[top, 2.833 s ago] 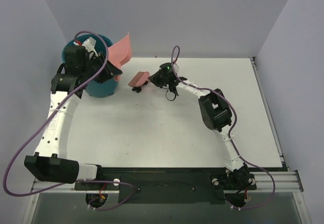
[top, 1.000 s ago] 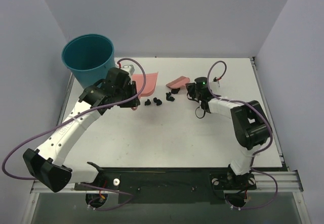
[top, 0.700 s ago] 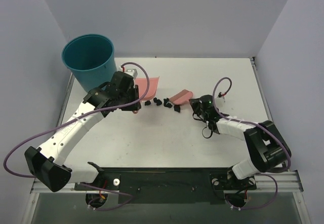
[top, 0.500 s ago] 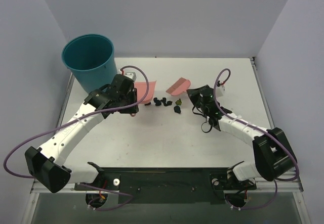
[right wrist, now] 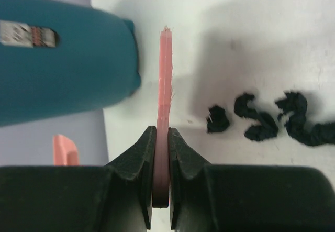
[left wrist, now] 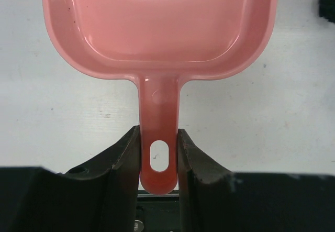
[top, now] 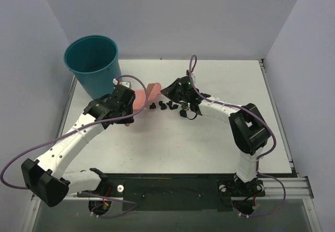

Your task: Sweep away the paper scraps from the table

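Note:
Several small black paper scraps [top: 168,105] lie in a loose row on the white table [top: 209,143], with one more a little nearer [top: 183,113]. My left gripper [top: 127,105] is shut on the handle of the pink dustpan [top: 138,100], which is held tilted with its mouth toward the scraps. In the left wrist view the dustpan [left wrist: 157,28] is empty, and scraps [left wrist: 327,1] sit beyond its right corner. My right gripper [top: 174,88] is shut on the pink brush [top: 155,88]. In the right wrist view the brush [right wrist: 165,80] stands edge-on left of the scraps [right wrist: 261,119].
The teal bucket [top: 91,64] stands at the back left corner and also shows in the right wrist view [right wrist: 63,59]. Grey-lilac walls close in the table on three sides. The right arm reaches across the back middle of the table.
My right gripper has swung the brush left, from right of the scraps to just beside the dustpan's far corner. The left gripper and dustpan moved down and turned. The scraps stay roughly in place.

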